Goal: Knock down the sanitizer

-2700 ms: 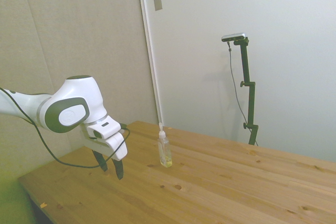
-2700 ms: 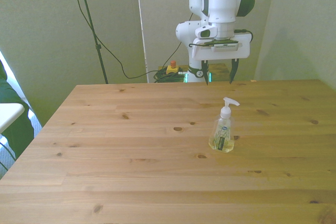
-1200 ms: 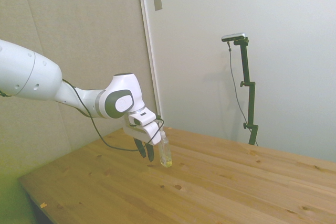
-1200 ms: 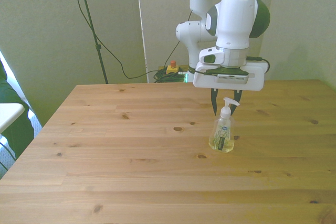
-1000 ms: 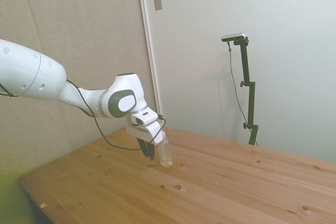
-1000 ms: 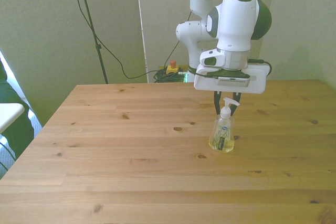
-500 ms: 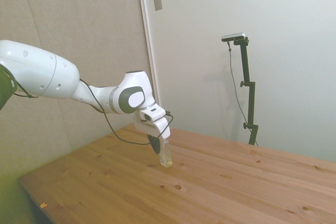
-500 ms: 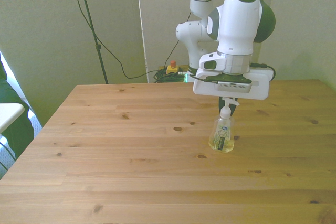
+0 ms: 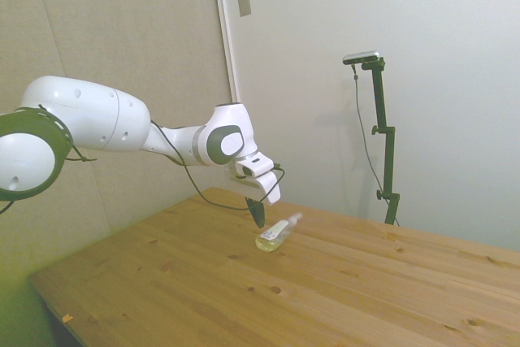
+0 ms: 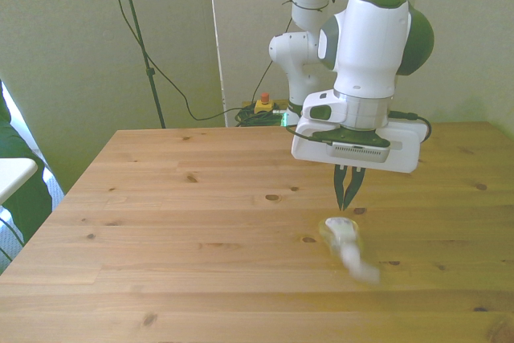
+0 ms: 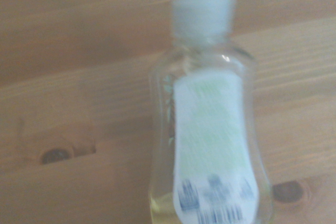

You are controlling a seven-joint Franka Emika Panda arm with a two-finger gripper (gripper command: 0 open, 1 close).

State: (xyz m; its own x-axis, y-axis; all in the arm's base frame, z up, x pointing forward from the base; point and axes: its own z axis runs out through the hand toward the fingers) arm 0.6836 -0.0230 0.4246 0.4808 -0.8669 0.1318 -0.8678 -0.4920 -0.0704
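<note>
The sanitizer (image 9: 277, 233) is tipped far over on the desk (image 9: 341, 298), its base down by the wood and its white nozzle pointing up and away from the arm in the side view. In the front view the bottle (image 10: 347, 245) is a pale blur, the base nearer the hand and the cap toward the camera and the front view's right. The hand (image 10: 348, 195) hangs just above and behind the base, its two dark fingers (image 10: 344, 185) pressed together with nothing between them. The wrist view looks straight down on the bottle (image 11: 210, 145): clear body, white label, yellowish liquid at the base, wood grain and knots around it.
</note>
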